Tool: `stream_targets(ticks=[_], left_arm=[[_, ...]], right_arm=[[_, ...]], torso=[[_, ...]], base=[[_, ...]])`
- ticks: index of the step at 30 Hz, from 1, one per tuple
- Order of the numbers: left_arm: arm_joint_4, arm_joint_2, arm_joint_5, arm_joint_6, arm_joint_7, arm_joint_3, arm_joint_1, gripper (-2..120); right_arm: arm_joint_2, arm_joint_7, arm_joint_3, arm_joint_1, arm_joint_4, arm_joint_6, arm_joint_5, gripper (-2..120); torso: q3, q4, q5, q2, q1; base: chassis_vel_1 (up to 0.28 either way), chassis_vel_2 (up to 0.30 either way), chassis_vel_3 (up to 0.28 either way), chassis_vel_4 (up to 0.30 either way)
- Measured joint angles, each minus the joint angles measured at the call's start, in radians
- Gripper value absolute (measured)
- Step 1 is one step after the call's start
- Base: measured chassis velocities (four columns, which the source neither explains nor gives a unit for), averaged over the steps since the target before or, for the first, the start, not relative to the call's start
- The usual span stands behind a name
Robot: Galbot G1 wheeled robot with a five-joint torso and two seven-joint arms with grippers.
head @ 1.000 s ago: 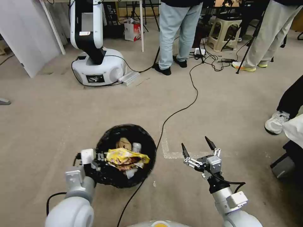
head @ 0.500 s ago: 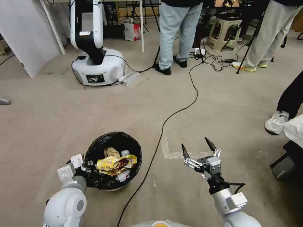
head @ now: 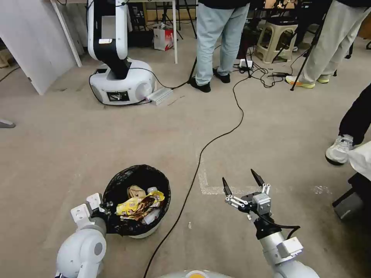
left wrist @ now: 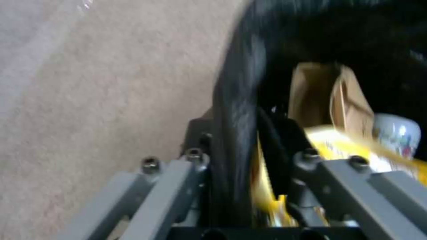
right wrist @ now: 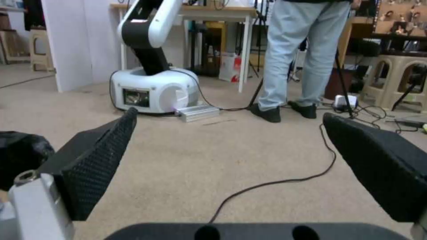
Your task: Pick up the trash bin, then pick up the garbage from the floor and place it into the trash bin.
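Two grippers in play here, and the bin is the landmark for everything. Nearest in, the left gripper (left wrist: 242, 186) is opening to release the rim of the bin (head: 154, 231), one finger outside the black bag and one inside, at the side closest to the robot's left arm. Inside the bin there's a yellow wrapper (head: 135, 204) lying across the top, a crumpled brown paper (head: 134, 191) behind it and a small white bottle (head: 152, 190) just beside that. Whether the bin's base is resting on the carpet or hanging just above it, I can't tell.

To the right of the bin, past the black cable (head: 193, 177) that runs alongside it, the right gripper (head: 241, 184) hangs over the floor with its fingers spread wide and nothing between them.

My take on doing this step well: keep the bin level, since the yellow wrapper sits high and could slide out if the rim tips. The grip is being released from a thin rim and a slippery bag, so slow moves seem smart. Also watch that cable, it passes close to the bin's right side and could snag.

Farther off from the bin, straight ahead, there's a white robot base (head: 121, 87) and people standing near a table. I see no loose litter on the carpet around the bin, apart from a tiny speck to its right.
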Motion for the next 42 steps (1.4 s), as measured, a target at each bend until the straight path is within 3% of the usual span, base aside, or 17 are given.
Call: stream_targets(ticks=[5, 13, 17, 22, 29, 30, 31, 32, 34, 38, 42], left_arm=[[-0.022, 0.0, -0.003, 0.006, 0.006, 0.003, 0.001, 45], [-0.048, 0.003, -0.003, 0.0, 0.01, 0.003, 0.003, 69], [-0.092, 0.007, 0.017, -0.024, 0.029, 0.004, 0.008, 87], [-0.128, 0.015, 0.048, -0.048, 0.05, 0.006, 0.012, 99], [-0.197, 0.021, 0.236, -0.185, 0.17, 0.04, 0.067, 100], [-0.21, 0.021, 0.356, -0.289, 0.246, 0.064, 0.114, 100], [-0.211, 0.021, 0.42, -0.349, 0.286, 0.077, 0.139, 100], [-0.211, 0.021, 0.42, -0.349, 0.286, 0.077, 0.139, 100], [-0.198, 0.013, 0.56, -0.489, 0.364, 0.107, 0.205, 100], [-0.167, 0.003, 0.632, -0.586, 0.389, 0.123, 0.246, 100], [-0.114, -0.003, 0.682, -0.674, 0.354, 0.145, 0.31, 100]], right_arm=[[0.001, -0.003, 0.0, -0.006, -0.002, 0.005, -0.004, 100], [0.005, -0.005, -0.001, -0.008, -0.003, 0.009, -0.008, 100], [0.012, -0.005, -0.004, -0.004, -0.006, 0.013, -0.017, 100], [0.017, -0.002, -0.011, -0.002, -0.007, 0.014, -0.02, 100], [0.031, 0.029, -0.023, 0.006, 0.01, 0.018, -0.024, 100], [0.039, 0.064, -0.031, 0.009, 0.022, 0.01, -0.039, 100], [0.043, 0.086, -0.035, 0.011, 0.025, 0.002, -0.045, 100], [0.043, 0.086, -0.035, 0.011, 0.025, 0.002, -0.045, 100], [0.052, 0.12, -0.041, 0.018, 0.026, -0.011, -0.055, 100], [0.057, 0.129, -0.041, 0.019, 0.026, -0.016, -0.067, 100], [0.066, 0.135, -0.04, 0.024, 0.029, -0.025, -0.083, 100]], torso=[[0.0, 0.0001, 0.0, 0.0, 0.0], [0.0, 0.0001, 0.0006, 0.0, 0.0], [0.0, 0.0003, 0.0007, 0.0, 0.0], [0.0, 0.0003, 0.0006, 0.0, 0.0], [0.0, 0.0003, 0.0006, 0.0, 0.0], [0.0, 0.0004, 0.0006, 0.0, 0.0], [0.0, 0.0003, 0.0007, 0.0, 0.0], [0.0, 0.0003, 0.0007, 0.0, 0.0], [0.0, 0.0002, 0.0008, 0.0, 0.0], [0.0, 0.0003, 0.0006, 0.0, 0.0], [0.0, 0.0002, 0.0008, 0.0, 0.0]], base=[[0.0, 0.0, 0.0, 0.0], [0.0, 0.0, 0.0, 0.0], [0.0, 0.0, 0.0, 0.0], [0.0, 0.0, 0.0, 0.0], [0.0, 0.0, 0.0, 0.0], [0.0, 0.0, 0.0, 0.0], [0.0, 0.0, 0.0, 0.0], [0.0, 0.0, 0.0, 0.0], [0.0, 0.0, 0.0, 0.0], [0.0, 0.0, 0.0, 0.0], [0.0, 0.0, 0.0, 0.0]])
